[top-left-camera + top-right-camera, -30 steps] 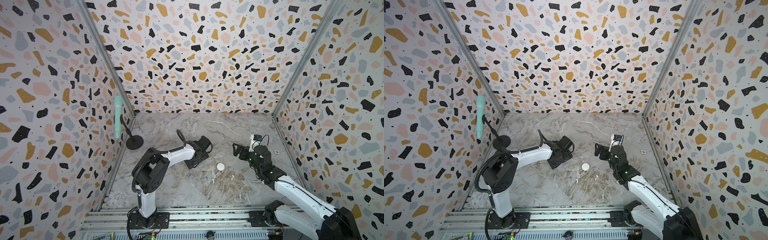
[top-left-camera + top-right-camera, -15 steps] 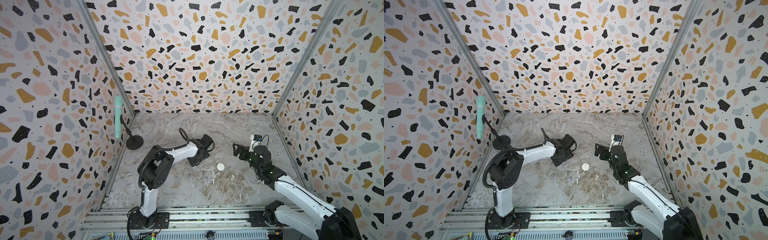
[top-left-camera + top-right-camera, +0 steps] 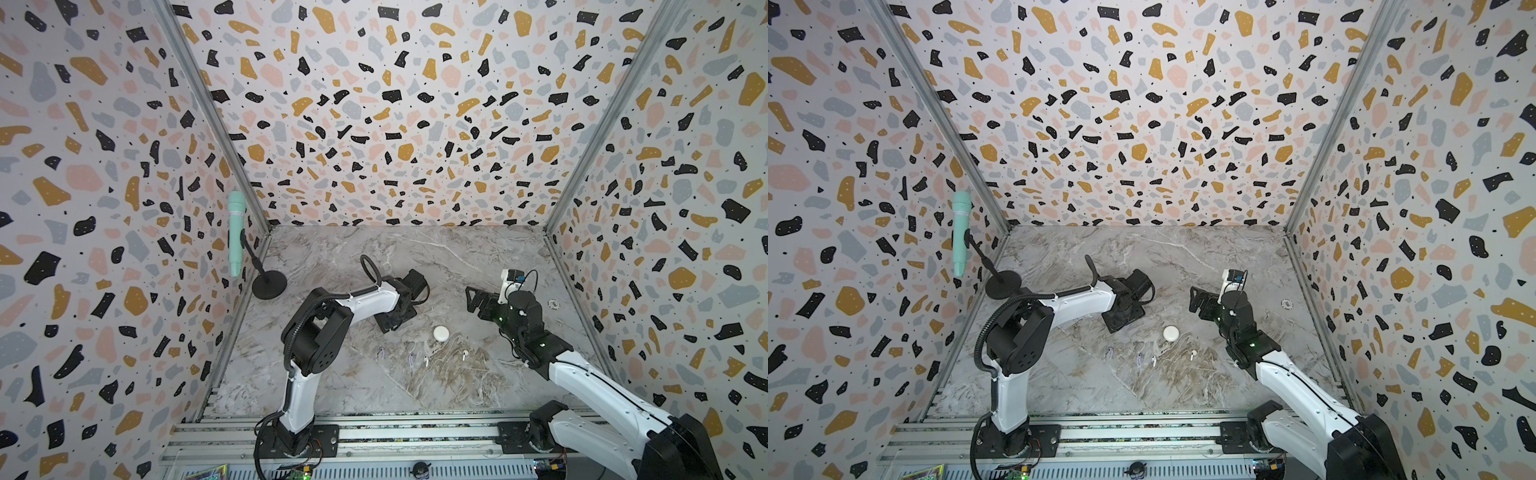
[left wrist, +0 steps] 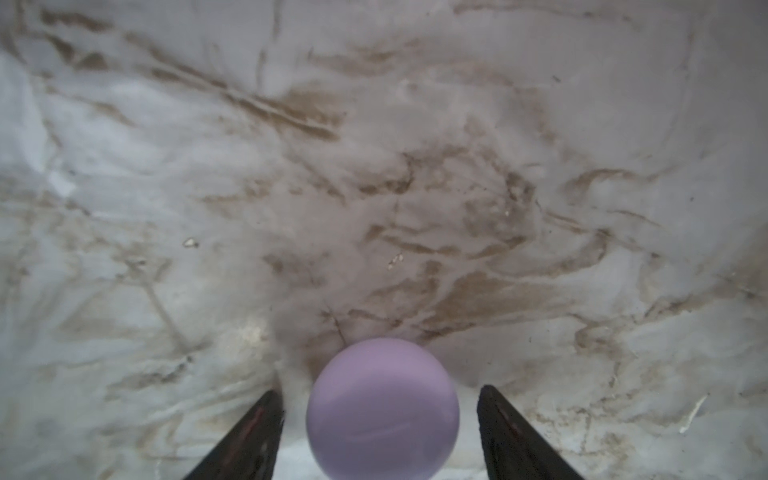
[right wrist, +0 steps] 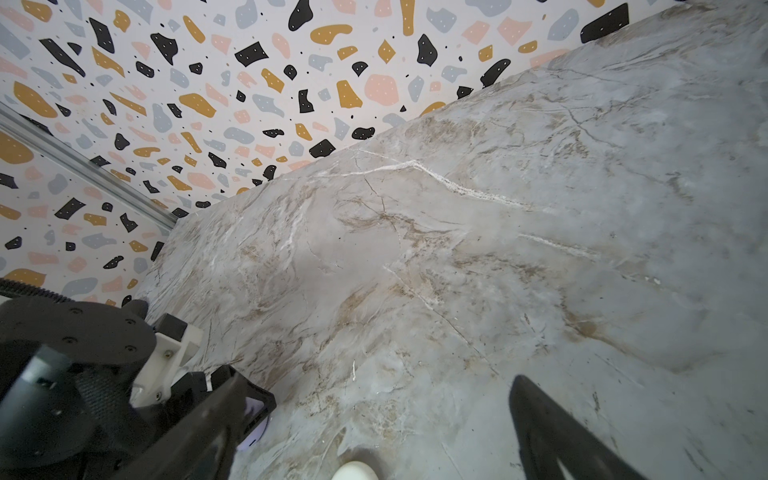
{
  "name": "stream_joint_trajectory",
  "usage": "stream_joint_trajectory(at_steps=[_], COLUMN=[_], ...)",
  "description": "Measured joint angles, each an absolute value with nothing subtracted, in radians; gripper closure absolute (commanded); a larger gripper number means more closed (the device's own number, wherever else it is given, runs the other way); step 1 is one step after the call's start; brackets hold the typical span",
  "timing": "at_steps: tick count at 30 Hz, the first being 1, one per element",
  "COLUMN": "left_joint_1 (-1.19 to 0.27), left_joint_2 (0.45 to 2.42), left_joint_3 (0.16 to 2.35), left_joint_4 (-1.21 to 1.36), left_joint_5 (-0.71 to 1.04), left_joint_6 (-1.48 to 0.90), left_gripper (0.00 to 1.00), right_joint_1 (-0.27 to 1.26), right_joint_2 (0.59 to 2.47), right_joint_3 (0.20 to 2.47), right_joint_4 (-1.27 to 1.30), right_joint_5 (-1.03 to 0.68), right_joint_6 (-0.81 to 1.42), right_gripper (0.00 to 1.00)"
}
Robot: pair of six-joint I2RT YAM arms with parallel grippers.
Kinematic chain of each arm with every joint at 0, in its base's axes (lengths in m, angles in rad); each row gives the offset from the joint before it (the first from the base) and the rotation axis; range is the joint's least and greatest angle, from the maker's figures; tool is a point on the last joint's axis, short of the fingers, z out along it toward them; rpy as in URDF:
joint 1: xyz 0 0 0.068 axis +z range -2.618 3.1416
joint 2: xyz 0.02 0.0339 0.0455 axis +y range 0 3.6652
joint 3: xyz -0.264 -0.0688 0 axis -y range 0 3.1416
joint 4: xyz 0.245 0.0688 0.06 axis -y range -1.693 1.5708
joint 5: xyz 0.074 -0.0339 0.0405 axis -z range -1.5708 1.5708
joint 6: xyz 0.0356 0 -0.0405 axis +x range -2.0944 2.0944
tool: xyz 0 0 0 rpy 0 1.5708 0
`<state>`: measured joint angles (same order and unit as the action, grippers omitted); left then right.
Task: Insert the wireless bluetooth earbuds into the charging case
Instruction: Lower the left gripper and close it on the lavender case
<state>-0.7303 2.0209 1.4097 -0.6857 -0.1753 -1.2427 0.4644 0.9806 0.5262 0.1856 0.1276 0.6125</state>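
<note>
Left gripper [image 4: 380,390]: jaws apart, straddling the round lavender case [image 4: 382,409] with a gap on each side, nothing clamped. Right gripper [image 5: 376,380]: jaws wide, empty, near the white case [image 3: 441,333]. Lavender earbuds [image 3: 381,353] and white earbuds [image 3: 426,360]: loose on the marble tabletop [image 3: 457,257] just in front of the white case. Probably featherlight, hard, slick and prone to skid, so best pinched gently across the stem.

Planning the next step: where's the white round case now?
In both top views the white round case lies near the middle of the marble table, slightly right of centre, just beyond the white earbuds.
</note>
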Motion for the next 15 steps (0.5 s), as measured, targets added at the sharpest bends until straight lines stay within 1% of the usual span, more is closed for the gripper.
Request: stream_joint_trajectory(at_steps=[4, 8, 13, 15], left_joint_1=[-0.73, -0.73, -0.73, -0.73], left_joint_2=[2.04, 2.051, 2.052, 2.052], left_joint_3=[1.437, 1.454, 1.454, 1.455], left_joint_4=[-0.707, -0.723, -0.728, -0.731], left_joint_5=[-0.168, -0.166, -0.166, -0.166], left_joint_6=[-1.224, -1.209, -1.192, -1.186], left_gripper=[0.32, 0.41, 0.44, 0.54], right_joint_1=[0.464, 0.464, 0.464, 0.464], right_joint_2=[0.981, 0.981, 0.981, 0.981], right_joint_3=[0.526, 0.526, 0.526, 0.526], right_joint_4=[0.186, 0.186, 0.186, 0.186], right_joint_5=[0.128, 0.127, 0.127, 0.127], right_joint_6=[0.616, 0.619, 0.62, 0.62], right_gripper=[0.01, 0.01, 0.01, 0.01])
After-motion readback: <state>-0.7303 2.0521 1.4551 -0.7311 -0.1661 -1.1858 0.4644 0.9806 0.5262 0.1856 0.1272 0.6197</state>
